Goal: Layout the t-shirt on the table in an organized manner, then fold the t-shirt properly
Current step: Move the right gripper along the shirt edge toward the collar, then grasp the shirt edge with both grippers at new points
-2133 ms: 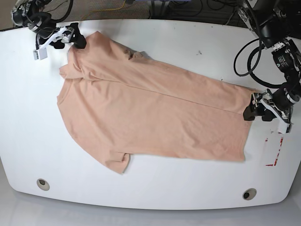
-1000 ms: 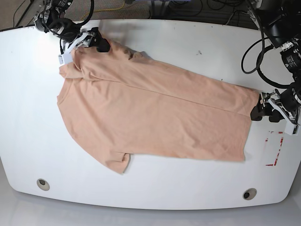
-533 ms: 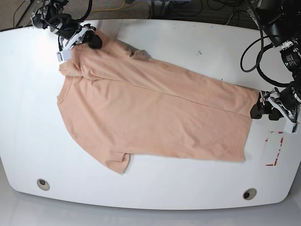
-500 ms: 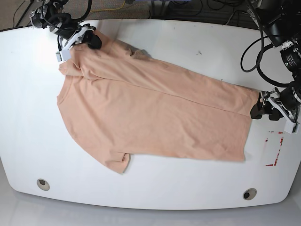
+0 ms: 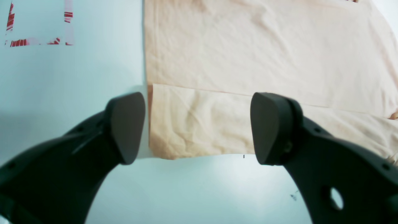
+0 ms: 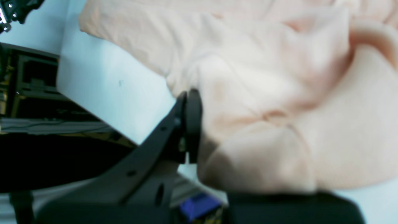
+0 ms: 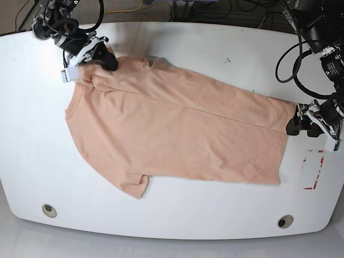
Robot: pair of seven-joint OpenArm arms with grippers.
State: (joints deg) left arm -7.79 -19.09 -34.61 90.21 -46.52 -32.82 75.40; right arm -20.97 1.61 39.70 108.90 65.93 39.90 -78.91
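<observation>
The right pincer (image 7: 102, 56) is clamped on the shirt (image 7: 177, 129) at its far sleeve corner. The shirt runs slantwise across the table (image 7: 177, 226) to the left pincer (image 7: 299, 124), gaping empty just off the hem corner.

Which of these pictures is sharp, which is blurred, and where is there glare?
Base view: sharp, with soft glare on the table at the near edge. Right wrist view: blurred, the t-shirt smeared and pale. Left wrist view: cloth in focus, the fingers soft, with a bright patch on the white surface.
</observation>
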